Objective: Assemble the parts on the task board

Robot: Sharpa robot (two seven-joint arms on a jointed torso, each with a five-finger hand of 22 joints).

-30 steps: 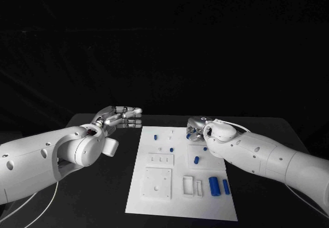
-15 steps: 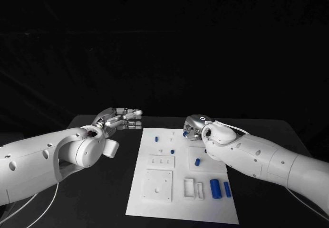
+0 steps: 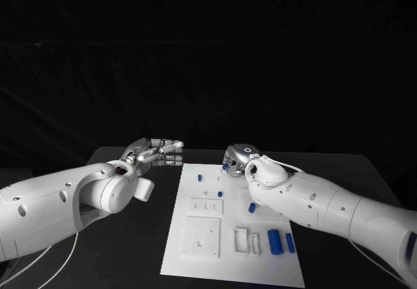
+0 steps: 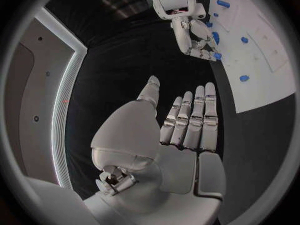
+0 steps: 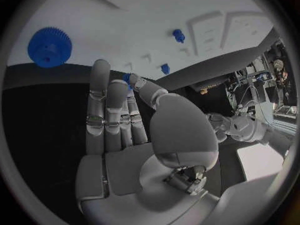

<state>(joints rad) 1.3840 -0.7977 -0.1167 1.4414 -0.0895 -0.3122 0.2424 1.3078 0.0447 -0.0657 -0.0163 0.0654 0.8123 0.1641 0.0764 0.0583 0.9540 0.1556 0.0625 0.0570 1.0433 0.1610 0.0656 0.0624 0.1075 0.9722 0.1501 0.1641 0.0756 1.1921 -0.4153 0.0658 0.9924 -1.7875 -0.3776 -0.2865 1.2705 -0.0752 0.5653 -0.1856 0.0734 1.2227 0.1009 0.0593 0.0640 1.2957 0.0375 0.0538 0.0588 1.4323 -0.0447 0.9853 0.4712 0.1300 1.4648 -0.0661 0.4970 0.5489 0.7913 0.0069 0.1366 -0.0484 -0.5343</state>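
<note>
The small blue part (image 5: pixel 127 78), likely light, rigid and slippery, is sitting pinched at the fingertips of the right hand (image 3: pixel 237 158) over the 12 o'clock end of the task board (image 3: pixel 200 265). Holding it by its sides is probably safest. The left hand (image 3: pixel 156 150) is hovering off the board at 10 o'clock, fingers straight, slightly apart, holding nothing.

Dim scene: black backdrop and dark surface (image 3: pixel 348 165) swallow detail, while the white board (image 3: pixel 234 265) and arms glare brightly. Light seems to fall from above. Both wrist views bend straight edges strongly toward the rim. Small blue parts (image 3: pixel 275 241) look soft.
</note>
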